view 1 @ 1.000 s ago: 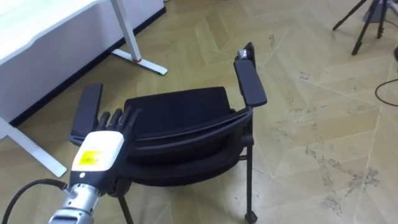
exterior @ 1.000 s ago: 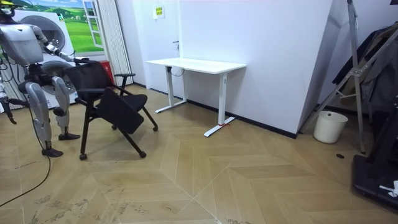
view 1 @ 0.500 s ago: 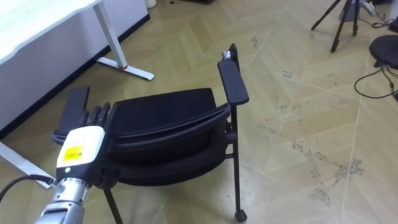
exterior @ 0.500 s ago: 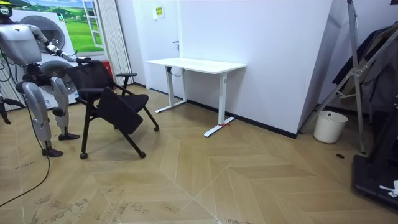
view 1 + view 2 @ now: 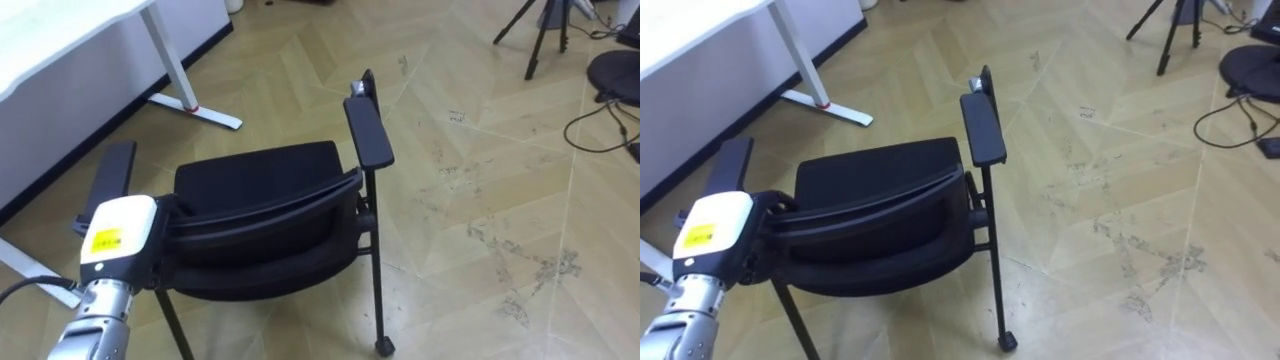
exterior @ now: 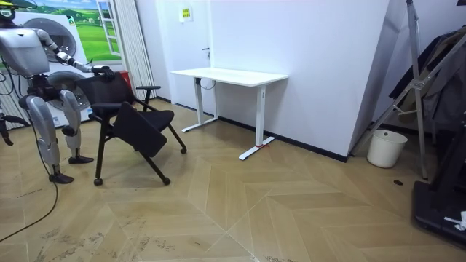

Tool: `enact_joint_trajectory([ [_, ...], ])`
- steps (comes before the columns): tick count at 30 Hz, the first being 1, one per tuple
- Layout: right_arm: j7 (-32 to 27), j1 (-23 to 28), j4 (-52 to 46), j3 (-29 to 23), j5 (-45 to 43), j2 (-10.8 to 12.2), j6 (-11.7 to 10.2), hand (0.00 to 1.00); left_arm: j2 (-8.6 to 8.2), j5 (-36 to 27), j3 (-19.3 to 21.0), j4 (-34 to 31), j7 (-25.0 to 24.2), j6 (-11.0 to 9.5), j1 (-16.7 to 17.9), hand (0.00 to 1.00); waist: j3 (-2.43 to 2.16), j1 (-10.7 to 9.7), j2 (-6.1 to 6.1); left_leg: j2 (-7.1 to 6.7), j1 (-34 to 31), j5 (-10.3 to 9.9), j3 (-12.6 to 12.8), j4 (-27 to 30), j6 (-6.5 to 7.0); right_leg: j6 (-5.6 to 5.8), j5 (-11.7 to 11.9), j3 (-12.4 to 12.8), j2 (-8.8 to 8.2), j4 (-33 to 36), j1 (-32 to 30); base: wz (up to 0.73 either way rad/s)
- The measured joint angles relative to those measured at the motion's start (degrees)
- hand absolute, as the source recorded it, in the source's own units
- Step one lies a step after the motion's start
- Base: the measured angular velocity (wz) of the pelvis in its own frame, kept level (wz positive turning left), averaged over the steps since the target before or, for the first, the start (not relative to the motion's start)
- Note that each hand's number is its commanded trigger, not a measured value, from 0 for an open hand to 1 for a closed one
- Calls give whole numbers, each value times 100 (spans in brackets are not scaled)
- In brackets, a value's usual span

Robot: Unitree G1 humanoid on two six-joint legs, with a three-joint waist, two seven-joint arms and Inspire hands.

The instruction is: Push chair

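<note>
Fingers of the left hand [image 5: 112, 236] are lying dark against the backrest top of the one black chair [image 5: 265, 190], at its nine o'clock end; whether they are straight or curled cannot be told. The chair is standing on the wood floor [image 5: 470, 150], with two armrests: the right armrest [image 5: 368, 132] and the left armrest [image 5: 108, 180]. One white desk [image 5: 60, 40] is standing at ten o'clock. The right hand [image 6: 4, 136] is hanging low, its fingers unreadable.

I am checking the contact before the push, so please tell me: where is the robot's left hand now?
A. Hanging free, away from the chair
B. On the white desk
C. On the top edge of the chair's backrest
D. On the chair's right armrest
C: the left hand sits on the top edge of the backrest of the chair, near its left end, with its fingers curled over that edge.
</note>
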Motion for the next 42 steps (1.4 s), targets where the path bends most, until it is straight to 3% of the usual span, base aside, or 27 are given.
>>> enact_joint_trajectory([
  [5, 51, -14, 2, 0, 1, -1, 3, 0, 8, 11, -22, -1, 26, -110, 31, 100, -3, 1, -4, -3, 20, 0, 0, -1, 0, 0, 0, 13, -1, -1, 8, 0],
  [12, 93, -58, -24, 2, 15, -2, 2, 0, 3, 18, -53, 6, 3, -110, 26, 100, -7, -74, 4, -5, 27, -1, 23, 1, 0, 8, -6, 42, -1, -3, -10, 0],
  [14, 121, -20, 29, -16, 27, -4, 1, 0, 15, 18, -51, 4, 30, -109, 25, 100, -30, -110, 35, -5, -16, -1, 34, 0, 0, 7, -5, 43, -2, 15, -88, 0],
  [18, 121, 178, 114, -345, 163, -6, 38, 0, 43, 11, -41, 4, 30, -129, 53, 100, -28, -109, 80, -4, -19, -1, 55, 2, 0, 6, -3, 91, 10, 28, -91, -4],
  [21, 100, 351, 304, -977, 918, -10, 151, 0, 124, -4, -41, -22, 2, -139, 63, 100, -23, -181, 66, -6, -28, -1, 56, 1, 0, 6, -9, 124, 8, 27, -120, 0],
  [25, -151, 569, 96, -2466, 2582, -74, 231, 0, 361, -153, 265, -16, 65, -326, 271, 100, 9, -380, -75, -15, -65, -1, 195, 8, 0, -9, -93, 238, 14, 314, -305, -14],
  [28, -722, 790, -961, -3492, 3143, -141, 134, 0, 498, -152, 622, -6, 254, -511, 545, 100, -8, -669, -206, -29, -167, -1, 192, 24, 0, -3, -120, 250, 1, 427, -448, -4],
  [30, -1178, 886, -1835, -3762, 3161, -166, -36, 0, 652, -157, 681, 9, 302, -571, 561, 100, -29, -751, -243, -36, -253, -5, 192, 94, 6, -5, -122, 273, -8, 503, -553, 0],
  [32, -1673, 902, -2636, -3777, 3099, -352, -366, 0, 772, -207, 693, 105, 475, -558, 561, 100, -30, -880, -319, -26, -346, -11, 177, 134, 14, -22, -91, 268, -1, 514, -630, 0],
  [34, -2111, 910, -3306, -3780, 2727, -444, -502, 0, 780, -207, 705, 150, 496, -555, 558, 100, -58, -875, -308, -16, -415, -29, 181, 192, 23, -26, -69, 294, 10, 525, -689, -4],
  [36, -2544, 852, -4100, -3780, 2249, -456, -554, 0, 779, -212, 720, 143, 497, -553, 551, 100, -62, -908, -292, -18, -478, -32, 196, 218, 27, -23, -35, 328, 13, 552, -763, -9],
  [38, -3052, 534, -4856, -3752, 1258, -521, -651, 0, 780, -210, 722, 144, 496, -553, 550, 100, -12, -911, -304, -26, -512, -33, 197, 258, 31, -22, -28, 366, 13, 628, -817, -6],
  [39, -3161, 457, -5016, -3752, 1042, -544, -649, 0, 780, -208, 721, 143, 493, -559, 549, 100, -14, -909, -299, -25, -523, -33, 197, 267, 31, -22, -29, 366, 13, 636, -826, -5],
  [40, -3366, 314, -5300, -3740, 563, -606, -657, 0, 777, -208, 721, 137, 485, -574, 513, 100, -25, -868, -275, -24, -534, -33, 198, 265, 31, -24, -32, 371, 16, 650, -853, 0],
  [42, -3646, 33, -5646, -3596, -103, -791, -663, 0, 776, -205, 721, 127, 446, -594, 436, 100, 9, -804, -281, -27, -550, -33, 209, 265, 31, -24, -32, 394, 18, 679, -897, -4],
])
